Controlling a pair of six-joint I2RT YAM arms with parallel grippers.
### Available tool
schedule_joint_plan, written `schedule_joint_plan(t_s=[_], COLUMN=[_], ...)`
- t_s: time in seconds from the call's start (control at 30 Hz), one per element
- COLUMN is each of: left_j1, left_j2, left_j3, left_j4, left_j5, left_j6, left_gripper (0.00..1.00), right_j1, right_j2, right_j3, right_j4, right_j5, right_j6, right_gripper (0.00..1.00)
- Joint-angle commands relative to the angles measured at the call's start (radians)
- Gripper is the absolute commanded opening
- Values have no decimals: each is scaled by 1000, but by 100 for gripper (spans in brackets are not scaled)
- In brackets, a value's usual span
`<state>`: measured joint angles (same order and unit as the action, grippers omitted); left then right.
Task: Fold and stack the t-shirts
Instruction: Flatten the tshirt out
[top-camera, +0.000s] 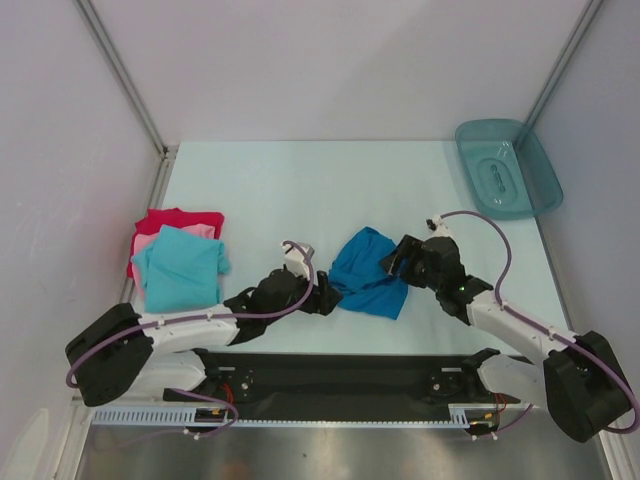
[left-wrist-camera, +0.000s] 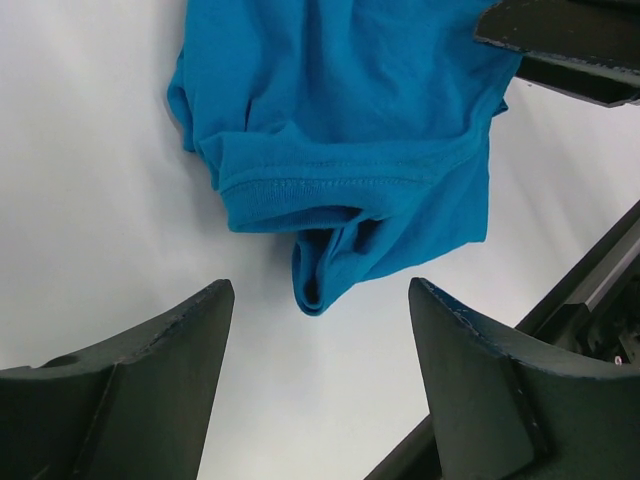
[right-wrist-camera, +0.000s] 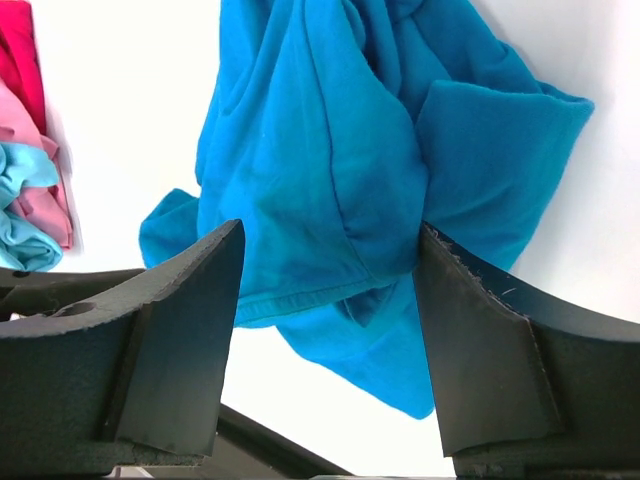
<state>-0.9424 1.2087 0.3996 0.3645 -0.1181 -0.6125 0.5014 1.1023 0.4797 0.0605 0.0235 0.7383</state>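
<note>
Blue t-shirt (top-camera: 368, 272) lies crumpled on the bench (top-camera: 260, 190), mid-width, close to the near edge. Its long axis runs roughly far-to-near.

Left tool (top-camera: 325, 297): jaws apart and empty, just off the near-left hem, pointing right at it.

Right tool (top-camera: 393, 262): jaws apart, straddling the cloth's right edge; it is the nearer.

Judgement: the right tool is placed to pinch first.

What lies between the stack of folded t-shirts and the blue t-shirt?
The left gripper, open, close to the blue t-shirt. Toward the stack there is only bare table. The top view shows this best.
</note>
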Motion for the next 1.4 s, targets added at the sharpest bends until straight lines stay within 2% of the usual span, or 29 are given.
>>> schedule_joint_plan(t_s=[0.0,0.23,0.77,0.8,0.93,1.3,1.37], left_j1=[-12,-15,-33,-35,-38,-41,-42], left_j2=[11,23,31,31,26,-15,-14], left_j3=[8,13,25,25,27,18,18], left_j4=[50,62,57,57,54,31,30], left_j5=[12,15,8,8,6,-5,-5], left_j6=[-6,-4,-4,-4,-4,0,0], left_gripper=[77,77,77,77,77,76,76], right_j1=[5,5,6,6,5,9,11], right_j2=[-51,-102,-127,-122,-90,-10,5], right_j3=[39,34,31,34,40,45,65], right_j4=[-31,-120,-137,-134,-107,-25,-22], right_j5=[27,39,50,56,59,61,64], right_j6=[-19,-37,-45,-47,-56,-51,-56], right_gripper=[71,71,70,68,51,48,40])
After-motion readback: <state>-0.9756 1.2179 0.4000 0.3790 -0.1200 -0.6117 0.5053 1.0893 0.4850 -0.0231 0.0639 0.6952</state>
